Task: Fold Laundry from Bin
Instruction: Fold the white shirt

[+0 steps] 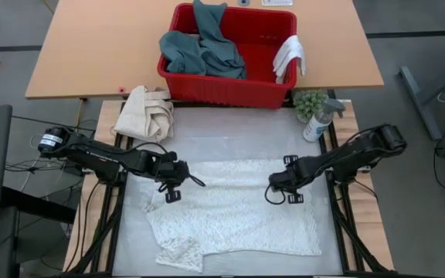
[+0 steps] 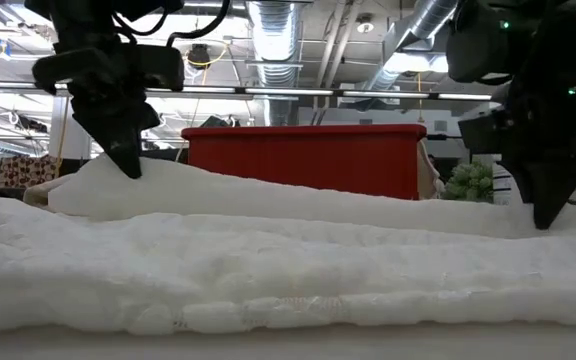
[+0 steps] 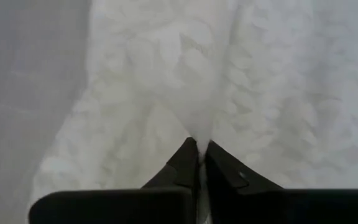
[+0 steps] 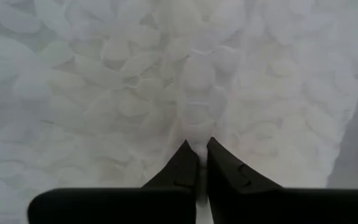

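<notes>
We see the white lace garment (image 1: 238, 212) spread flat across the near part of the worktop (image 1: 207, 139), one sleeve lying at the front left. Both arms are down on its far edge.

Left gripper (image 1: 199, 182): at the garment's far-left edge. In its wrist view the jaws are clenched on a pinch of the garment (image 3: 191, 93), cloth rising in a ridge from between the tips. The low view shows this gripper (image 2: 128, 165) with the fabric peaked up around its tip.

Right gripper (image 1: 271, 188): at the garment's far edge, right of centre. Its wrist view shows the jaws nearly together with a fold of the garment (image 4: 191, 93) caught between the tips, so we note them as grasping the garment. In the low view its tip (image 2: 546, 220) sits in the cloth at the right.

The bin (image 1: 230, 89), red, stands at the far side of the worktop, beyond the lace garment. Inside it we see the teal-green garment (image 1: 203, 46) heaped toward the left and a small white cloth (image 1: 290, 56) draped at the right rim.

Left of the bin lies a cream canvas bundle (image 1: 147, 112). Right of it stand a spray bottle (image 1: 319, 121) and a small green plant (image 1: 309, 102), just beside each other.
</notes>
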